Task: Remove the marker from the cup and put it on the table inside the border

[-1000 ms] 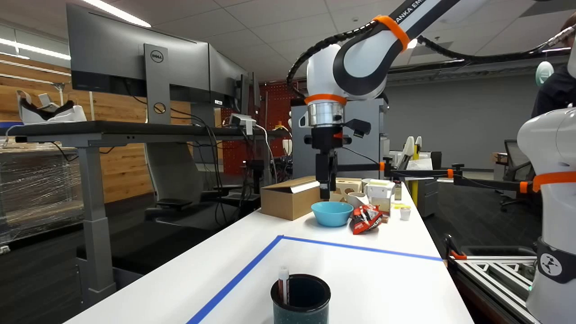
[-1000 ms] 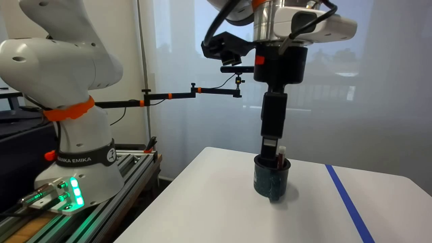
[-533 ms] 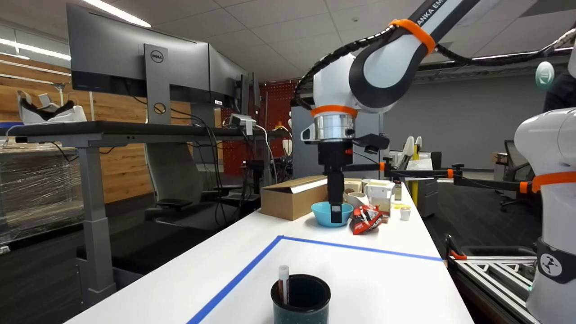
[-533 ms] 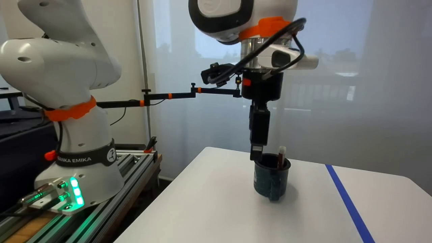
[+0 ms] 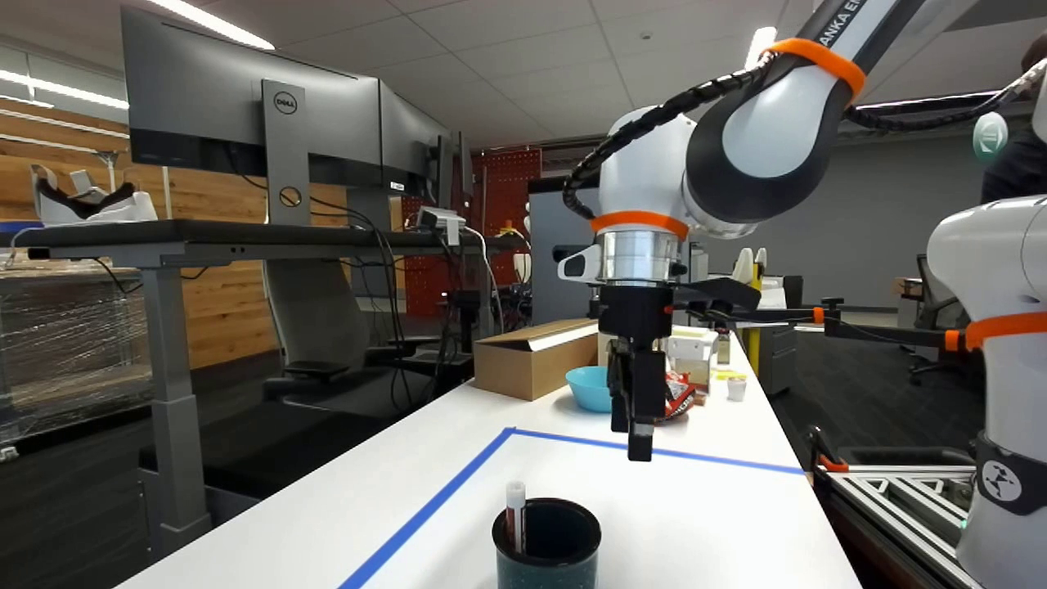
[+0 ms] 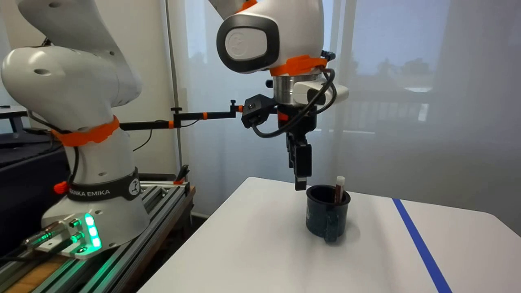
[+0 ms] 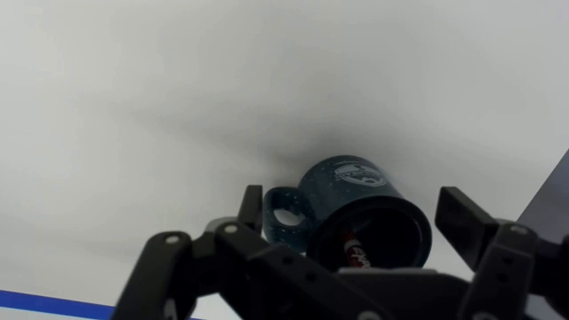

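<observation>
A dark teal speckled cup (image 5: 548,573) stands upright on the white table, in both exterior views. A red and white marker (image 5: 515,511) leans in it, its white end above the rim (image 6: 339,189). My gripper (image 5: 630,439) is open and empty, pointing down above the table. In an exterior view the gripper (image 6: 296,176) is just left of the cup (image 6: 317,219), fingertips a little above rim height. In the wrist view the cup (image 7: 338,191) shows between the spread fingers of my gripper (image 7: 349,202). The marker (image 7: 354,253) is partly hidden there by the gripper body.
Blue tape (image 5: 442,495) marks a border on the table, also in an exterior view (image 6: 421,244). Beyond the tape stand a cardboard box (image 5: 523,360), a blue bowl (image 5: 589,388) and a red bag (image 5: 680,394). A black camera arm (image 6: 203,115) reaches out behind the gripper.
My gripper has moved left in the exterior view with the base at left, and right and down in the exterior view with the monitors. The wrist has turned. Cup and marker have not moved.
</observation>
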Available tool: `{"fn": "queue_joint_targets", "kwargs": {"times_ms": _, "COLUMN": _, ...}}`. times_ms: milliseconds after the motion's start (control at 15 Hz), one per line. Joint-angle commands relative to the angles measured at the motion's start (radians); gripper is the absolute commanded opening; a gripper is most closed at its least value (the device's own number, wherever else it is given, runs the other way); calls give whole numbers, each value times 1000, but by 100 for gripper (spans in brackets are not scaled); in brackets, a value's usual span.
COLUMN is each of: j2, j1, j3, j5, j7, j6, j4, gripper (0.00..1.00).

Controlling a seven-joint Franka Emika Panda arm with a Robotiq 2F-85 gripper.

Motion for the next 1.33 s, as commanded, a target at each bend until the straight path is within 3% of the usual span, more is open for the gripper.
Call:
{"fn": "queue_joint_targets", "kwargs": {"times_ms": 0, "j2": -29, "j1": 60, "j3": -13, "j5": 117, "j7": -114, "j6": 65, "j4": -38, "gripper": 100}}
{"fn": "queue_joint_targets", "kwargs": {"times_ms": 667, "j2": 116, "j1": 135, "j3": -49, "j5": 287, "j7": -355, "j6": 176, "j4": 36, "gripper": 100}}
{"fn": "queue_joint_targets", "kwargs": {"times_ms": 1267, "j2": 308, "j1": 165, "j3": -10, "j5": 490, "j7": -590, "j6": 177, "j4": 213, "gripper": 100}}
